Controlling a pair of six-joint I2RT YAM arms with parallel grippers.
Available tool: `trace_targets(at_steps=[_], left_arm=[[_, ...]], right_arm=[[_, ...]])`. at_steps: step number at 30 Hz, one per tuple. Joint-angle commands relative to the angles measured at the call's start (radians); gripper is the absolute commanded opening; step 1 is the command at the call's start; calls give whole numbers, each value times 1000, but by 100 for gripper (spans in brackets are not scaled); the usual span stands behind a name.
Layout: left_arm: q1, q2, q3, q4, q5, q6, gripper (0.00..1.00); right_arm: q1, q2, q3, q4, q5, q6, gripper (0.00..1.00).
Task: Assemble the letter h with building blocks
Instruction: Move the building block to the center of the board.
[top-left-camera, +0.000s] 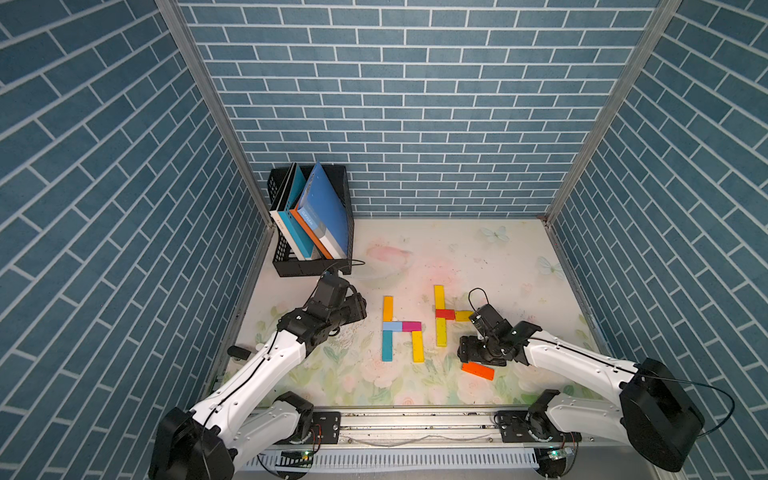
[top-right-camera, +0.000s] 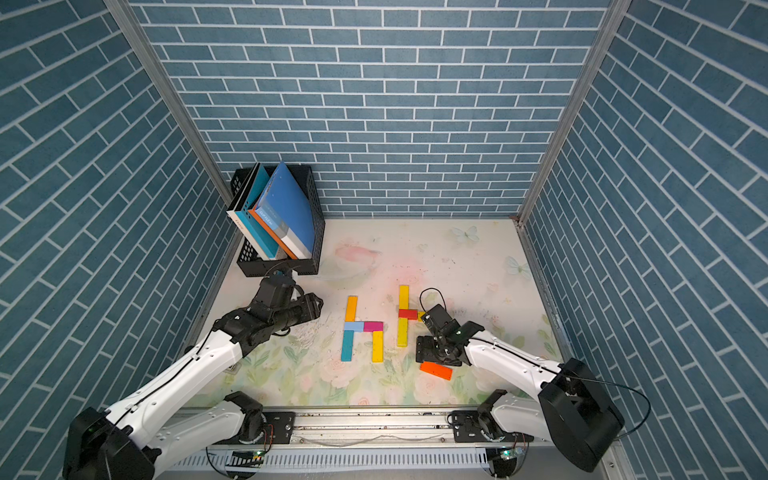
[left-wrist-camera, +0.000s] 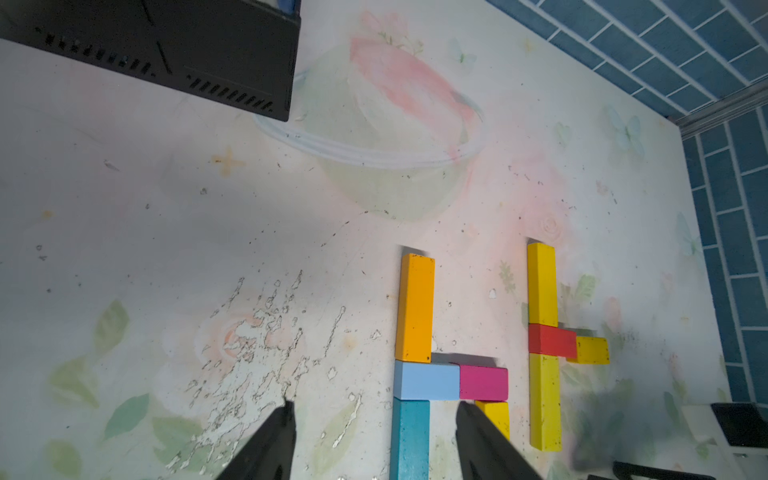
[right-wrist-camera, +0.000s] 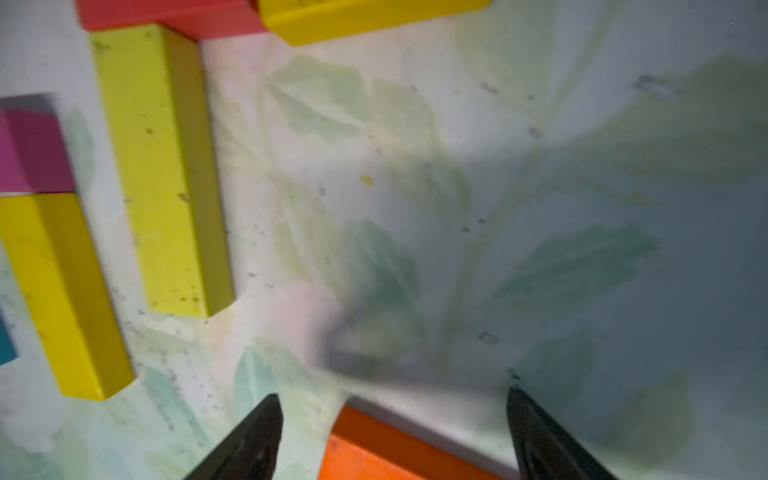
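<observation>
Your left gripper (left-wrist-camera: 374, 409) hangs with its jaws apart and nothing between them, over the counter's (top-left-camera: 457, 257) left side, just in front of the black rack (top-left-camera: 309, 268) of books (top-left-camera: 324, 208). You have bare counter between it and the blocks, and more behind them up to the back wall (top-left-camera: 415, 104).

Mid-counter, one letter is laid flat. The amber block (top-left-camera: 387, 308) and teal block (top-left-camera: 387, 346) run front to back in one line. The light blue block (top-left-camera: 392, 326) and pink block (top-left-camera: 411, 326) lie crosswise, and a yellow block (top-left-camera: 417, 346) runs forward from the pink one.

Just right of it, a far yellow block (top-left-camera: 439, 297), red block (top-left-camera: 444, 313) and near yellow block (top-left-camera: 441, 332) form a second stem. A short yellow block (top-left-camera: 463, 316) sticks out sideways beside the red one.

Your right gripper (right-wrist-camera: 392, 397) is spread wide over the orange block (top-left-camera: 478, 370), with a gap on each side. That block lies flat, apart from the others, its long axis roughly crosswise and skewed.

You are working on a flower-printed surface, scuffed on the left, with blue brick-pattern walls on three sides and a metal rail (top-left-camera: 415, 424) at the front.
</observation>
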Motion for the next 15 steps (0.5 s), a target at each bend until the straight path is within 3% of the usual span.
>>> trace_targets(at_steps=[1,7,15], left_arm=[[7,-8,21,-28,8,-4,67],[7,0,15,-19,14,-9,67],[8,5,12,-16,15,-6,67]], right_arm=[[34,-16,-43,24,-66,5,82],[145,-67,-52,-79,5,94,78],[202,-147,-59,-218,73,149,78]])
